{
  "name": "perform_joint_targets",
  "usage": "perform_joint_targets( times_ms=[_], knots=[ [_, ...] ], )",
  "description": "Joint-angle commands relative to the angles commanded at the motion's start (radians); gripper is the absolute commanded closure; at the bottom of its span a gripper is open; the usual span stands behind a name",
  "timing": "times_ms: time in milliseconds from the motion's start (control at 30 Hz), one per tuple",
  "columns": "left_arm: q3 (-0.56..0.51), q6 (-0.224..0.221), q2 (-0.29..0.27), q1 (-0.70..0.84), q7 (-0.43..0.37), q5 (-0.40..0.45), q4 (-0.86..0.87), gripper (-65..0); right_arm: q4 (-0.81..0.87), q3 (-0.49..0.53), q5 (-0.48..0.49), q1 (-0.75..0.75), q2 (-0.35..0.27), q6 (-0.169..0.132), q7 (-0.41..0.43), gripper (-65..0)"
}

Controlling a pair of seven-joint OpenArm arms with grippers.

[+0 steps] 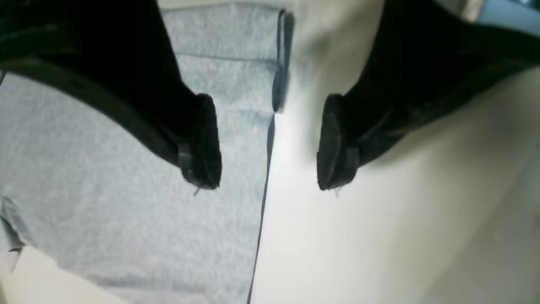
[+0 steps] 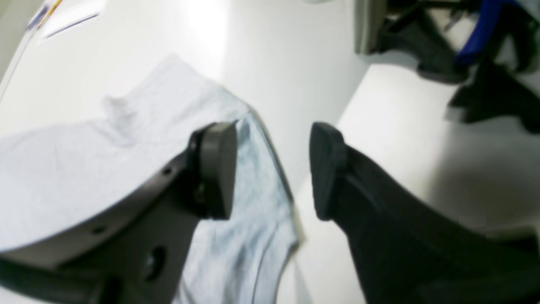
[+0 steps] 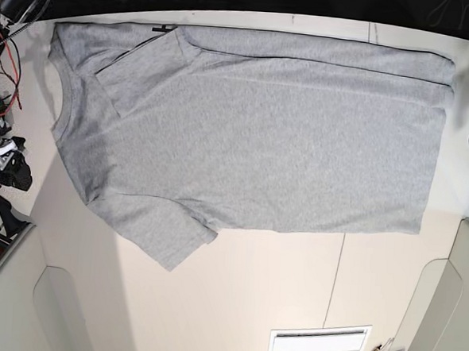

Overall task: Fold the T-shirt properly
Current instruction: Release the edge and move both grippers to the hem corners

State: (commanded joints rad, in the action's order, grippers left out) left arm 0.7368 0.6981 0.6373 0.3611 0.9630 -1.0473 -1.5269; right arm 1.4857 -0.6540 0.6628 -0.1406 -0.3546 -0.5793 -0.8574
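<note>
While lying broad across the tabletop [image 3: 247, 292], folded over in a long band along the upper edge in the base view: the T-shirt [image 3: 284, 139]. At its lower left there, a sleeve [image 3: 163, 235] pointing outward. Beyond the right edge, near it, the left gripper [image 1: 269, 143], with jaws wide apart and nothing held; in its wrist view, the shirt's side edge running between the fingertips. Beyond the left edge, the right gripper [image 2: 272, 173], jaws also well apart and holding nothing. Between each gripper and the cloth in the base view, a strip of tabletop.
</note>
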Motion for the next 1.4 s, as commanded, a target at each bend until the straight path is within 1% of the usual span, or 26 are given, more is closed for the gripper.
perform_joint_targets(
  times_ms=[133,200,233,300,333,400,467,533,667,767,833,1000,1167,1300,1400],
  knots=[
    [-0.108,0.000,0.000,-0.062,-0.080,0.106,0.039,-39.6,-0.242,0.086,-0.089,-0.153,0.000,0.000,0.076,-28.0],
    [-0.152,0.000,0.000,-0.130,-0.093,0.137,0.090,-39.6,-0.354,0.111,-0.119,-0.222,0.000,0.000,0.114,-28.1],
    [-0.170,0.000,0.001,-0.167,-0.097,0.146,0.123,-39.6,-0.403,0.121,-0.137,-0.251,0.000,0.000,0.137,-29.5],
    [-0.197,0.000,0.003,-0.242,-0.109,0.148,0.203,-39.6,-0.479,0.133,-0.164,-0.291,0.000,0.000,0.159,-36.4],
    [-0.211,0.000,0.008,-0.282,-0.115,0.148,0.251,-39.6,-0.506,0.140,-0.171,-0.304,0.000,0.000,0.163,-38.8],
    [-0.235,0.000,0.018,-0.372,-0.131,0.154,0.358,-39.6,-0.549,0.150,-0.187,-0.318,0.000,0.000,0.173,-39.1],
    [-0.264,0.000,0.029,-0.462,-0.154,0.155,0.467,-39.7,-0.569,0.154,-0.192,-0.315,0.000,0.000,0.180,-39.1],
    [-0.306,0.000,0.033,-0.547,-0.179,0.167,0.568,-47.7,-0.584,0.154,-0.193,-0.315,0.000,0.000,0.180,-39.1],
    [-0.410,0.000,0.032,-0.680,-0.312,0.286,0.745,-47.9,-0.596,0.154,-0.198,-0.313,0.000,0.000,0.180,-39.0],
    [-0.453,0.000,0.025,-0.757,-0.324,0.312,0.848,-47.9,-0.596,0.154,-0.205,-0.313,0.000,0.000,0.180,-39.0],
    [-0.470,0.000,0.019,-0.793,-0.324,0.312,0.894,-47.9,-0.596,0.154,-0.203,-0.313,0.000,0.000,0.180,-39.0],
    [-0.470,0.000,-0.009,-0.813,-0.323,0.303,0.903,-47.9,-0.596,0.155,-0.203,-0.313,0.009,0.000,0.179,-39.0],
    [-0.470,0.000,-0.076,-0.826,-0.314,0.305,0.903,-47.9,-0.596,0.164,-0.203,-0.312,0.023,-0.001,0.175,-39.0],
    [-0.470,0.000,-0.112,-0.832,-0.312,0.305,0.903,-47.9,-0.596,0.217,-0.203,-0.310,0.035,-0.001,0.168,-39.0],
    [-0.470,0.000,-0.117,-0.832,-0.312,0.305,0.903,-47.9,-0.596,0.270,-0.199,-0.310,0.040,-0.001,0.169,-39.0]
  ],
)
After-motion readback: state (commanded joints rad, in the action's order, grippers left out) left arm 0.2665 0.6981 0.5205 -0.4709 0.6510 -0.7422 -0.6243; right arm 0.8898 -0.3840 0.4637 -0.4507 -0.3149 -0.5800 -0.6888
